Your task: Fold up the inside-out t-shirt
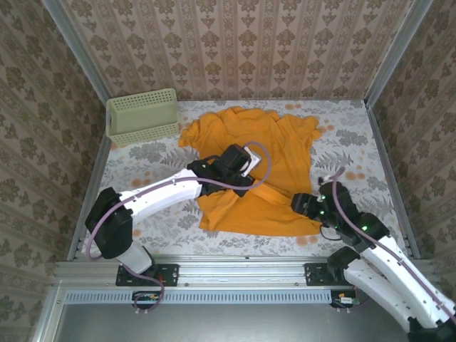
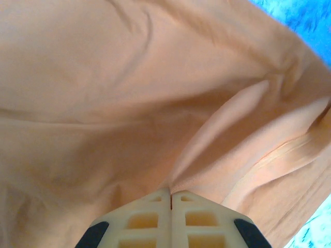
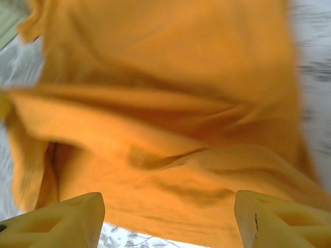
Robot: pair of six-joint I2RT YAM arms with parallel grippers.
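Two grippers meet an orange-yellow soft cloth t-shirt (image 1: 285, 153) spread mid-frame. Left gripper (image 2: 170, 192) pinches a central fold, jaws together; right gripper (image 3: 168, 204), jaws apart, sits at the lower-right hem.

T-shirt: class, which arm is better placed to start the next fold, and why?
Left, probably. The left pincer is shut on a pinch of the t-shirt, already lifting it; the right pincer stands open by the near hem, gripping nothing.
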